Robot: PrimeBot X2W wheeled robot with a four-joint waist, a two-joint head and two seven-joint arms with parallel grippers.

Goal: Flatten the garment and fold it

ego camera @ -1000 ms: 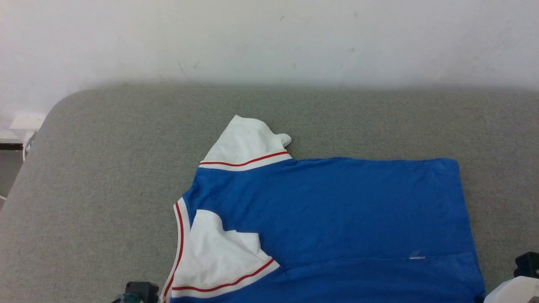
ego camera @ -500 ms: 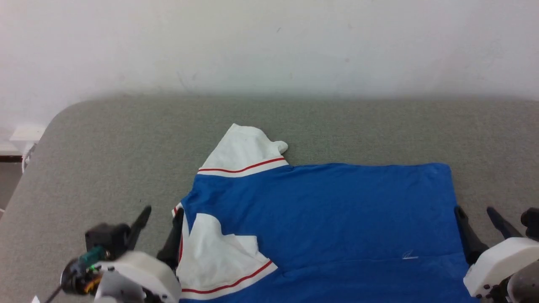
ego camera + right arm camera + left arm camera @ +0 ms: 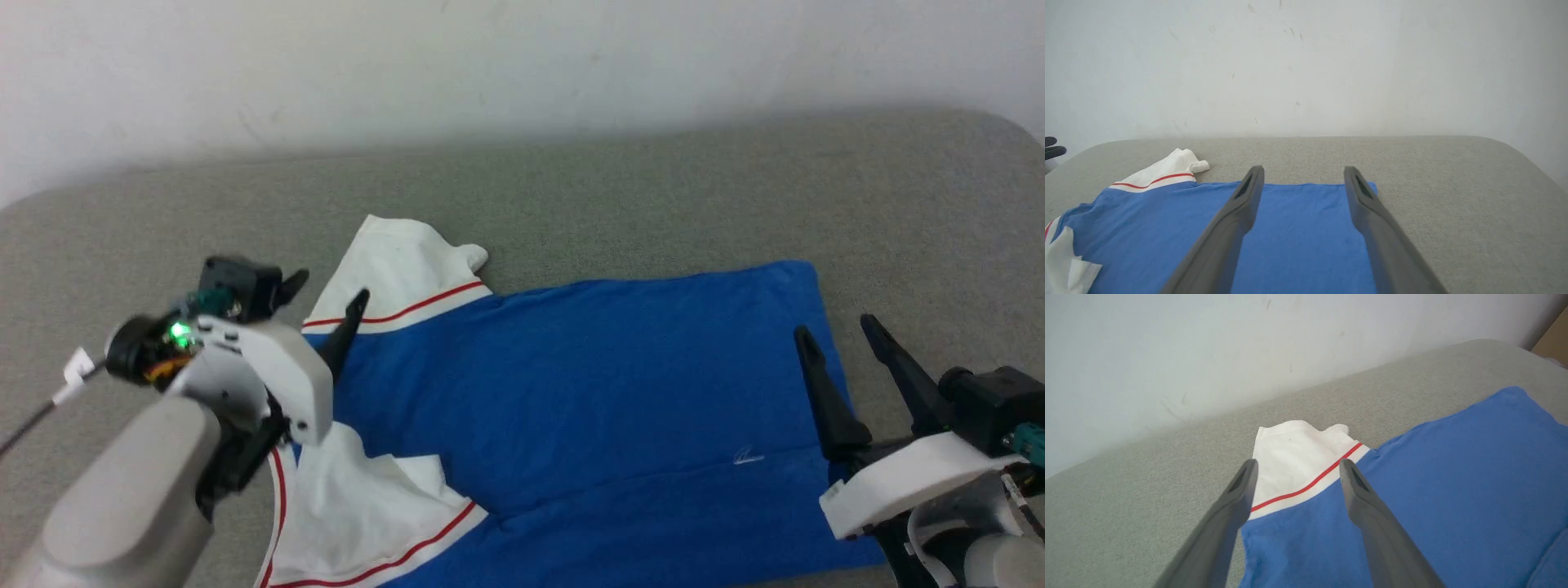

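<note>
grey surface point(image 3: 620, 188), white wall point(image 3: 522, 65) behind: blue garment point(image 3: 612, 392) spread toward front edge. left gripper point(image 3: 328, 286), jaws wide, over its left end; right gripper point(image 3: 833, 325), jaws wide, at right end.

A bare, lab-like test room is being suggested: a grey fabric-covered worktop point(image 3: 653, 188) with rounded corners is being backed at twelve o'clock by a plain, scuffed white wall point(image 3: 522, 65), and a cardboard-brown edge point(image 3: 1553, 343) is being glimpsed at two o'clock.

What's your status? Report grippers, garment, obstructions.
Left gripper open, empty, by far white sleeve. Right gripper open, empty, at hem of garment. Near sleeve folded onto the blue; garment lies on grey surface. Nothing seen in the way.
</note>
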